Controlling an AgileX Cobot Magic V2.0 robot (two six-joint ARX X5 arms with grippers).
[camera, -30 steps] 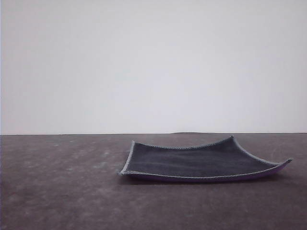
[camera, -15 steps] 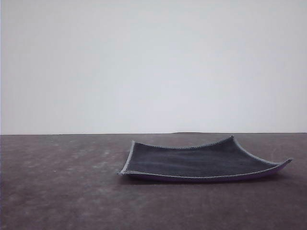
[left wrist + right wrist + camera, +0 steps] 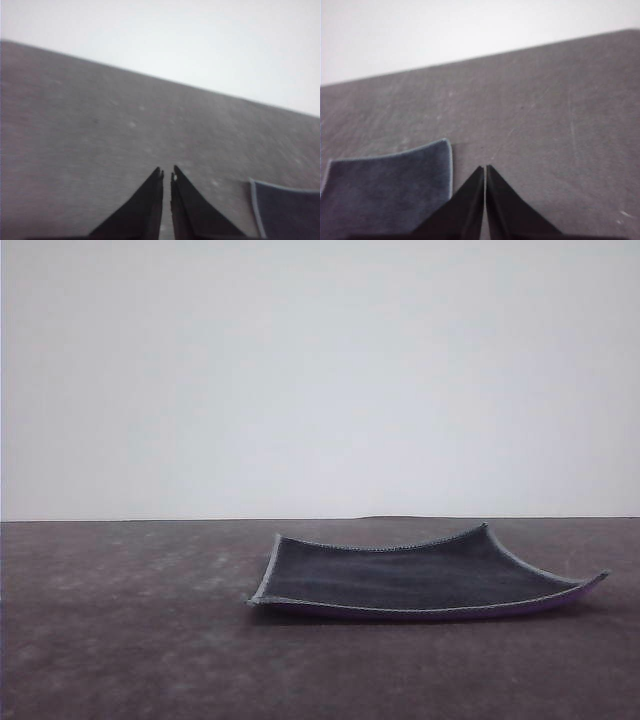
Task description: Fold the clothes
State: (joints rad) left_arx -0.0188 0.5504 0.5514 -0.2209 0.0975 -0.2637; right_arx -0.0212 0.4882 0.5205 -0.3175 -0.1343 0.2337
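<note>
Nothing has moved since before: the cloth (image 3: 420, 575) lies flat at 5 o'clock on the worktop (image 3: 120, 620), charcoal side up. Left claw (image 3: 167, 174) and right claw (image 3: 485, 169) are both closed and empty. Folding is not started; next, I think, one claw must open at a raised corner.

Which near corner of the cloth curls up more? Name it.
The near right corner of the cloth lifts, baring purple underside; the near left corner lifts only a little.
</note>
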